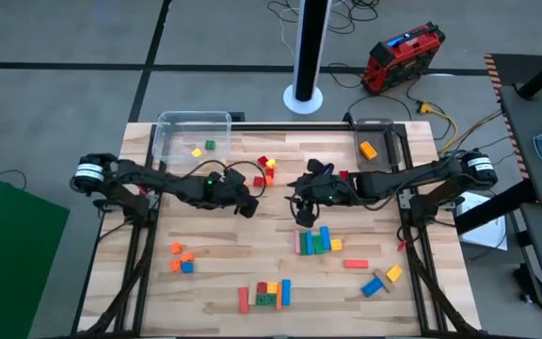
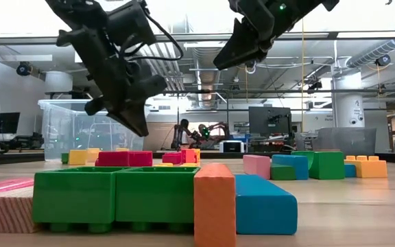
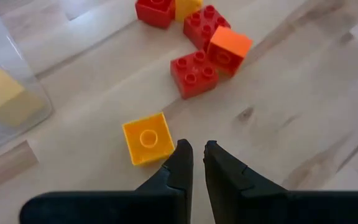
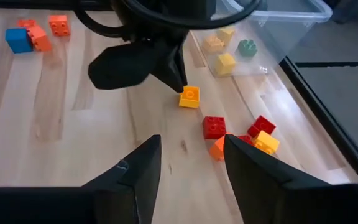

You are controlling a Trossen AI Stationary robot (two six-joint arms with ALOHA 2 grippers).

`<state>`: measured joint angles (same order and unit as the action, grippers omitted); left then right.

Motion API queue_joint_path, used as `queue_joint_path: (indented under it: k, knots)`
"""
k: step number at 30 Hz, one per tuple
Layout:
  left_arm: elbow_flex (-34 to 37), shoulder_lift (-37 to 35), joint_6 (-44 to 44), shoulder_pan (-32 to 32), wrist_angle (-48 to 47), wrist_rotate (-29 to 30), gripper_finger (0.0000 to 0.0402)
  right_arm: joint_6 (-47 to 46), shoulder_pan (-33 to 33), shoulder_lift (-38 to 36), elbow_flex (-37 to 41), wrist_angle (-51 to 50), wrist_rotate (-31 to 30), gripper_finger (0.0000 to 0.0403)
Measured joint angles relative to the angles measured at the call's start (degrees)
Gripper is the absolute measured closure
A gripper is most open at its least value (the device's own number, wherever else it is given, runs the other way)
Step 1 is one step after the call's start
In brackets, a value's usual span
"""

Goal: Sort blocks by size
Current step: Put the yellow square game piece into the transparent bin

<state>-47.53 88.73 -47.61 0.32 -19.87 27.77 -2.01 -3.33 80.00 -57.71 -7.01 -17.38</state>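
The left gripper, fingers nearly together and empty, hovers just beside a small yellow block near the clear tub. The right gripper, fingers apart, hangs near the red blocks.

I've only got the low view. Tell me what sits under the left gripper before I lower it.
Observer: The left wrist view shows the left gripper over bare wood. A small yellow block lies just beside its tips, not between them.
Operator: Report how its fingers stand.
Observer: Nearly together, nothing held.
Operator: Now the right gripper.
Observer: Its own wrist view shows the right gripper open and empty, facing a red block on the wood.
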Motion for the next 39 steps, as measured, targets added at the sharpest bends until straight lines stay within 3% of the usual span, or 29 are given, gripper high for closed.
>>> queue_joint_path:
  k: [6,16,21,33,39]
  knots:
    - [-1.2,1.3,0.0,1.8,-0.4,0.0,0.0350,1.8,0.2,-0.5,0.0,0.0,0.0,0.0231]
    - [-1.6,5.5,-4.4,4.0,-1.2,-0.1,0.0222,3.5,2.0,-0.8,0.0,-0.6,0.1,0.0227]
    - [-1.6,6.9,-4.4,4.1,-1.1,0.2,0.0184,3.2,3.5,-0.8,0.0,-1.0,1.5,0.0227]
    - [-1.6,11.2,-2.6,5.7,-0.4,1.5,0.0176,2.0,4.1,-0.8,0.0,-1.3,1.5,0.0228]
    - [-1.6,12.6,-2.5,5.7,0.6,1.2,0.0207,2.0,4.1,-0.8,0.1,-1.3,1.5,0.0223]
